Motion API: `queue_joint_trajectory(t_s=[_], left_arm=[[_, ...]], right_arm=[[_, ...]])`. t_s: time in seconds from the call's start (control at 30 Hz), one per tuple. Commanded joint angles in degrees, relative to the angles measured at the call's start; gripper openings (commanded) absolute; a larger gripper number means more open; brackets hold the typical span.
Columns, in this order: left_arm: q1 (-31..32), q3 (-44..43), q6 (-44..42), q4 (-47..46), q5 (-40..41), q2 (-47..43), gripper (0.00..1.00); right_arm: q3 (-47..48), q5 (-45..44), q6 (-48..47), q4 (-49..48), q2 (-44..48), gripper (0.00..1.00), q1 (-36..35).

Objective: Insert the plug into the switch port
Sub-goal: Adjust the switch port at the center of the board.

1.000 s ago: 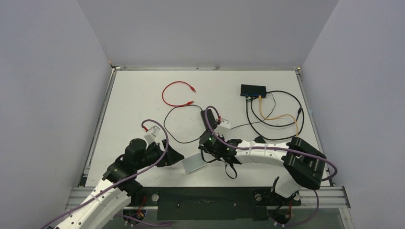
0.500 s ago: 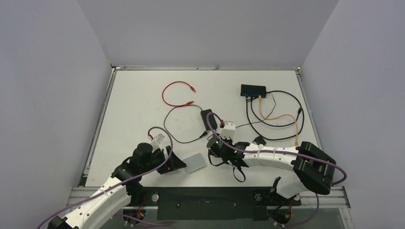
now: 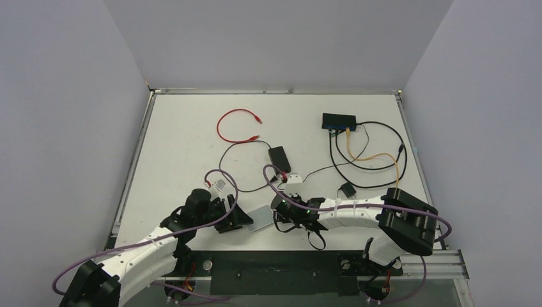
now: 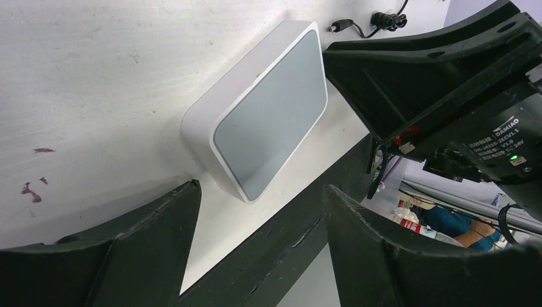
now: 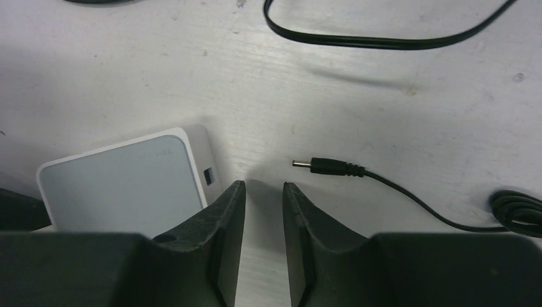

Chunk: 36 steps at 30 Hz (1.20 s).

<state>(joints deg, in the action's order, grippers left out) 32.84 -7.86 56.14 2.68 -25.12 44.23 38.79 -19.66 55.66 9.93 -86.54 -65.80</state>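
Low over the table, the right gripper has its jaws only a sliver apart, with nothing between them. The plug, a small barrel tip on a thin black cable, lies flat just ahead of those jaws and a little to their right, clear of them. Just to their left sits the grey pad. The left gripper is spread wide and empty, with the pad lying straight ahead of its jaws, close to their tips. The black box rests far beyond both pairs of jaws, at the back right of the table. An orange cable runs into its blue front. The port is probably the small dark socket in the side of the grey pad, but it is too small to pick out from above.
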Motion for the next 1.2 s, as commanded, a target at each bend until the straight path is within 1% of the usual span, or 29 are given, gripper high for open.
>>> queue_joint_trajectory(t_s=[0.0,0.13,0.37,0.7,0.83,0.97,1.17], left_arm=[[-0.23,-1.54,-0.86,-5.79,-0.25,1.51,0.67],[-0.24,-2.10,-1.62,-6.32,0.25,3.07,0.67],[-0.26,-3.63,-2.50,-6.26,2.50,4.76,0.67],[-0.44,-6.56,-4.52,-6.00,5.76,8.32,0.67],[-0.85,-8.10,-6.00,-5.24,6.22,9.67,0.67],[-1.59,-10.19,-8.63,-1.86,8.69,9.71,0.67],[-2.89,-12.16,-9.91,2.08,10.18,6.67,0.67]], right_arm=[[1.89,2.38,-0.86,-2.57,-2.64,0.24,-1.32],[2.36,4.09,-1.55,-3.05,-3.62,0.23,-2.63],[2.29,4.41,-1.40,-1.24,-3.33,0.20,-5.26],[3.74,4.32,-2.08,-0.41,-4.07,0.21,-9.92],[4.89,4.03,-2.85,0.48,-4.35,0.21,-10.47],[5.80,2.22,-4.27,3.16,-3.35,0.21,-10.44],[7.01,-3.45,-9.32,12.19,0.18,0.22,-9.43]])
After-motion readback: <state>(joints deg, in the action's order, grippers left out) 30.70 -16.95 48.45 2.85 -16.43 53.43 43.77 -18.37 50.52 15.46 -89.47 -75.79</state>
